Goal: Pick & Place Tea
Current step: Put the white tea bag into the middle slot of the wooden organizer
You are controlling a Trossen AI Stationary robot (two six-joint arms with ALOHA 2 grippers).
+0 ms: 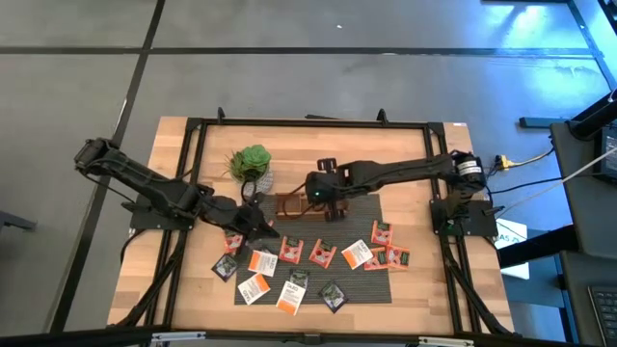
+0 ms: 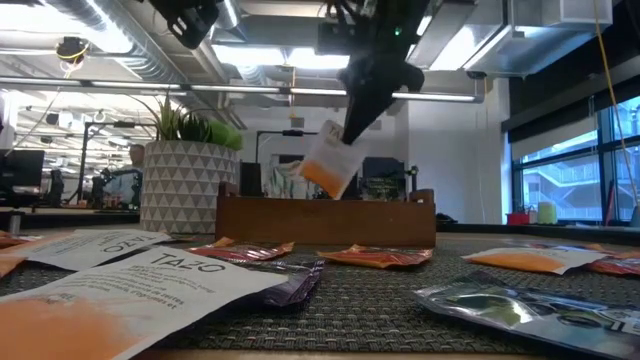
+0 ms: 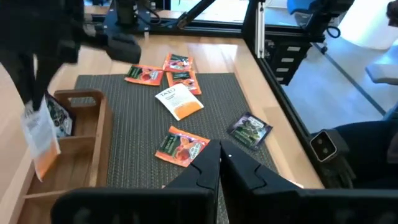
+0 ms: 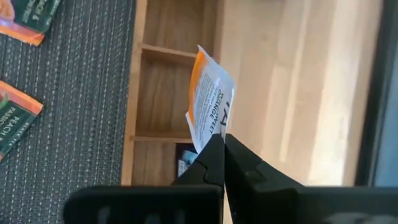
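My right gripper (image 4: 222,138) is shut on a white and orange tea sachet (image 4: 210,99) that hangs over the brown wooden tray (image 1: 289,204). A dark sachet (image 3: 59,118) lies in one tray compartment. Several more tea sachets, orange-red (image 3: 181,146), white with orange (image 3: 179,101) and dark (image 3: 249,130), lie flat on the dark mat (image 1: 357,280). My left gripper (image 3: 219,158) is shut and empty. It hovers above the mat's left part (image 1: 262,228), just left of the tray. My right gripper pinches the sachet by one edge (image 4: 211,132) between its two fingertips. The fingers come from above, slanting down. The sachet hangs tilted below them (image 2: 330,160), its orange end lowest, clear of the tray.
A small green plant in a patterned white pot (image 1: 253,164) stands on the table just left of and behind the tray. A black frame (image 1: 308,123) runs round the wooden tabletop. Bare wood shows on the table beyond the tray (image 4: 280,93).
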